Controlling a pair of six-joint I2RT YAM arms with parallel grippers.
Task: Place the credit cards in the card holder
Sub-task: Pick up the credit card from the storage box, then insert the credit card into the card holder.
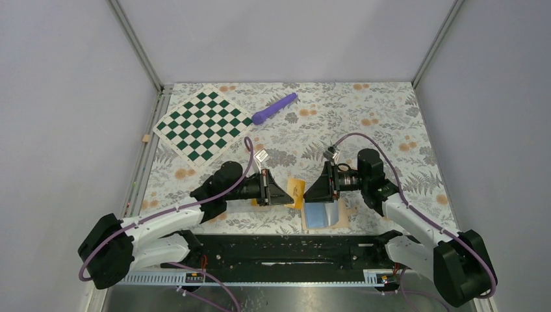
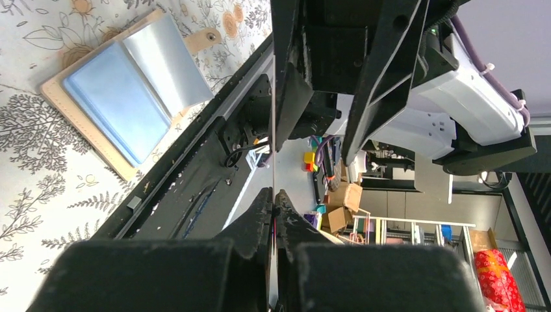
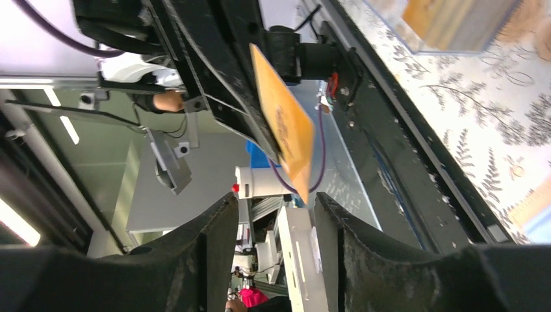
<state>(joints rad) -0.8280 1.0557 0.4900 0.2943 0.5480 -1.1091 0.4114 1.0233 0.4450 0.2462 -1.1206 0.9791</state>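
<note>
**Card handoff in mid-air, holder open below**

Top view: my left gripper [image 1: 291, 192] was pinched shut on one card [image 1: 297, 193], held off the table [image 1: 390, 130] just beyond the holder [image 1: 321, 216]. The holder lay open, blue side up, at the near edge. My right gripper [image 1: 308, 190] faced the card, jaws partly apart and empty. The card sat about flat, its long axis near-to-far, across the line between my grippers.

Left wrist: the card was edge-on, a thin line running out of my shut fingers alongside one right finger, not clearly between the two.

Right wrist: the orange face was angled, a corner pointing at my jaw gap. A clear case [image 3: 448, 19] with orange inside was on the table.

Looked like the handoff step. Next, the right had to close on the free edge before the left let go, then aim a short edge at a pocket.
</note>
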